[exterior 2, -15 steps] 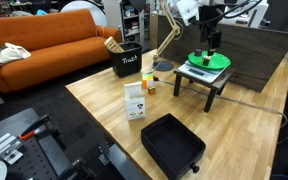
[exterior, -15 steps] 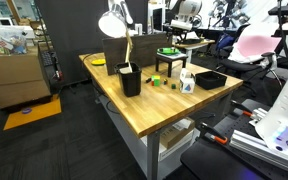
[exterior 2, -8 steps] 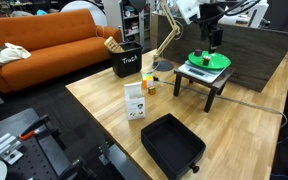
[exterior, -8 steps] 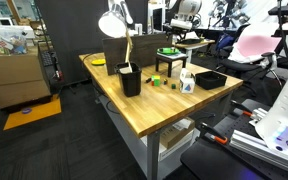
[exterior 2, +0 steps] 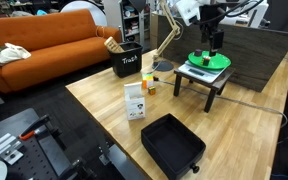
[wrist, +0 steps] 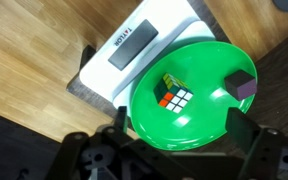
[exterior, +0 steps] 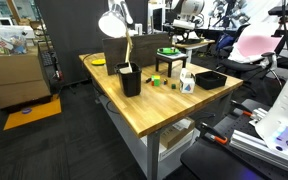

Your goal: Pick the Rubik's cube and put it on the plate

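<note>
rubik's cube (wrist: pixel 176 94) lies on green plate (wrist: pixel 199 135), plate atop taylor scale (wrist: pixel 134 45). gripper (exterior 2: pixel 215 42) above plate, jaws spread wide, empty. judged: placing looks done; retreat straight up, jaws wide, no brushing cube or plate rim.

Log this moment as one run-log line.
gripper: open, above plate | Rubik's cube: resting on plate, not gripped | purple block: at plate's edge | plate: on scale
</note>
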